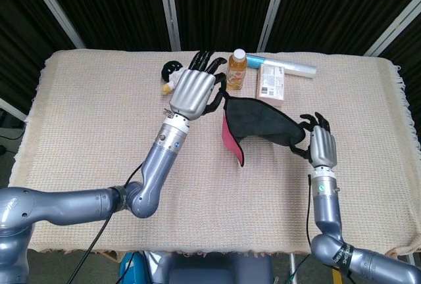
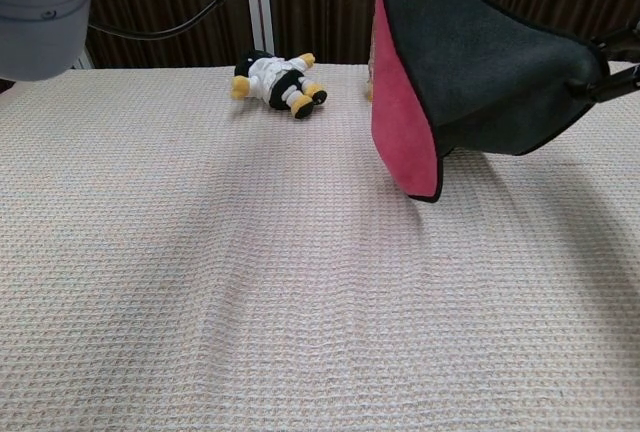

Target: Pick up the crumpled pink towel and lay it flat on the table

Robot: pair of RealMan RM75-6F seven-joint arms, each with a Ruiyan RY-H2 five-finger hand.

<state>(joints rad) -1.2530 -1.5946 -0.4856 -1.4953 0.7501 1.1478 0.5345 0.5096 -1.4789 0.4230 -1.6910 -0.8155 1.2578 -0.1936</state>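
Above the table, both robot hands hold towel (image 1: 260,121).

You are looking at wide bare counter (image 1: 92,119) along the near and left side, open for a hand to pass. The towel (image 1: 260,123) is hanging stretched between your left hand (image 1: 192,92) and right hand (image 1: 321,146), blocking the middle. Behind it, along the far edge, the plush toy (image 1: 171,73), bottle (image 1: 236,69), box (image 1: 271,83) and tube (image 1: 289,66) are crowding that strip (standing close together).
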